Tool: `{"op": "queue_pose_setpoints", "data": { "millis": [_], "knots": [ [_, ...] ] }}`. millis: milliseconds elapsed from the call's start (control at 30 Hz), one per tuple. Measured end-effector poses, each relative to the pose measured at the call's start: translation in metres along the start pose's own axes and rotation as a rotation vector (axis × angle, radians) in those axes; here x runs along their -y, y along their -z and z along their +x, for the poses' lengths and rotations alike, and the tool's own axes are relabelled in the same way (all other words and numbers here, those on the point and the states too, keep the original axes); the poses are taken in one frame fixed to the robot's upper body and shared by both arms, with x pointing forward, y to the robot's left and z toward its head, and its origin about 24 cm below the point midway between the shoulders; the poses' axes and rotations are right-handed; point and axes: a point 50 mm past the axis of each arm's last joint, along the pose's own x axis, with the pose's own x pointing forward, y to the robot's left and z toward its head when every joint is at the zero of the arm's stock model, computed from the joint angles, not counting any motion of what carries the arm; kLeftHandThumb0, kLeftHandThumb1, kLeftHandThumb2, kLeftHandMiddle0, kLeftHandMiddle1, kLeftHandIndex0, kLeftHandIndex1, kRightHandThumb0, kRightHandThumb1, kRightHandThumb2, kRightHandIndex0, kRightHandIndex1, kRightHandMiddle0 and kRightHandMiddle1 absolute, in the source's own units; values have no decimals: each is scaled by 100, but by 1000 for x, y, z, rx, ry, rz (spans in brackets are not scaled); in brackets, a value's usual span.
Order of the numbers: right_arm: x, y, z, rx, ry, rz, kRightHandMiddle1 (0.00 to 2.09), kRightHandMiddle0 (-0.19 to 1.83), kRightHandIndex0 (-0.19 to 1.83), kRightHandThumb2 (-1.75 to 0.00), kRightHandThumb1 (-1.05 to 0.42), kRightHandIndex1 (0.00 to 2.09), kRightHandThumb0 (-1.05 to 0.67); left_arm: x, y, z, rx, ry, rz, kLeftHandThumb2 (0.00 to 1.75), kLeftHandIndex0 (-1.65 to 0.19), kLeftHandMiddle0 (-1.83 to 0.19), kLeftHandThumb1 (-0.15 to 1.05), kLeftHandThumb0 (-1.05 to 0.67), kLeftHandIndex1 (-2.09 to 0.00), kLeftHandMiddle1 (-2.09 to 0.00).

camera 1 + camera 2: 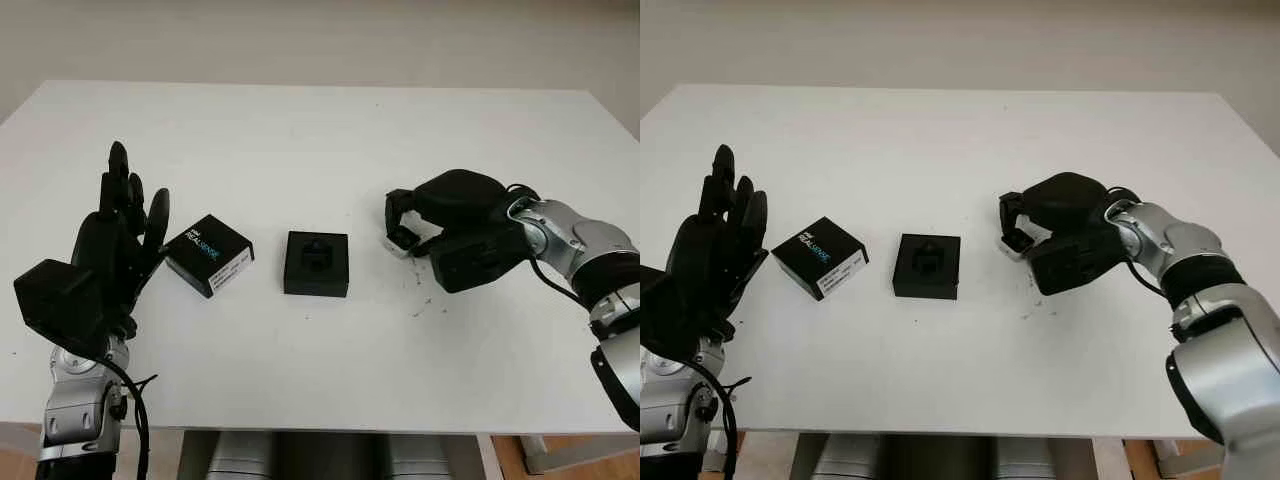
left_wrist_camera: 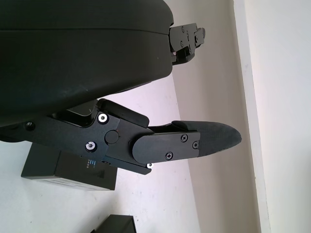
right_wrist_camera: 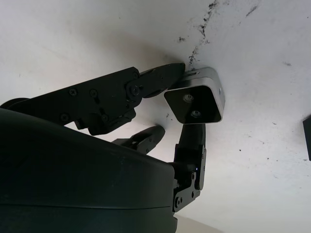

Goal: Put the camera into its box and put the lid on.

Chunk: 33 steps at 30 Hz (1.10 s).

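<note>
Table point(image 1: 320, 130) first: a wide white top spreads before me, with dark scuff marks point(image 1: 425, 300) on it just under my right hand. My left hand point(image 1: 120, 235) stands raised over the table's left side, holding nothing, fingers uncurled, just beside the lid. My right hand point(image 1: 405, 228) is to the right of centre, its fingers closed around the camera point(image 3: 197, 99); in the right wrist view one fingertip point(image 3: 167, 75) presses the camera's side and another finger point(image 3: 192, 141) bears against its face from the opposite side, and the camera sits right at the table surface, though I cannot tell whether it touches it. The box point(image 1: 316, 263), black and square, lies open near the middle of the table, well apart from the camera, a dark moulded insert inside it. The lid point(image 1: 209, 254), black with a white label and blue lettering, lies flat and turned askew, left of the box and apart from it. The camera is small, silver-edged, with a dark face bearing two lenses.
</note>
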Motion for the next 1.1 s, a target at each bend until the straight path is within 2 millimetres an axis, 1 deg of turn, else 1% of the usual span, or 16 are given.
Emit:
{"op": "queue_pose_setpoints", "data": {
  "millis": [267, 467, 533, 633, 733, 867, 1100],
  "knots": [
    [-1, 2, -1, -8, -13, 35, 141, 11, 58, -6, -95, 10, -30, 0, 0, 0, 1, -7, 5, 50, 14, 13, 105, -68, -6, -6],
    [0, 3, -1, -14, -10, 81, 144, 12, 58, -6, -96, 10, -29, 0, -1, 0, 3, -3, 0, 48, 15, 14, 105, -69, -5, -5],
    [1, 4, -1, -24, -7, 122, 147, 12, 57, -6, -96, 10, -29, 0, -1, 0, 4, -2, -2, 48, 15, 15, 105, -69, -5, -5],
    [0, 5, -2, -25, 11, 191, 159, 12, 61, -6, -98, 12, -30, 0, -1, 0, 5, -1, -3, 48, 16, 15, 105, -68, -5, -5],
    [-2, 5, -3, -28, 26, 229, 166, 15, 62, -6, -99, 13, -32, 0, -1, 0, 5, -1, -4, 48, 16, 15, 105, -68, -5, -5],
    [-5, 5, -1, -46, 52, 308, 178, 20, 56, -5, -98, 10, -34, 0, -1, 0, 5, 0, -5, 46, 16, 15, 105, -70, -5, -5],
    [-8, 7, 0, -73, 62, 391, 182, 22, 50, -5, -95, 7, -36, 0, -1, 0, 6, 8, -8, 45, 16, 15, 105, -68, -5, -5]
  ]
}}
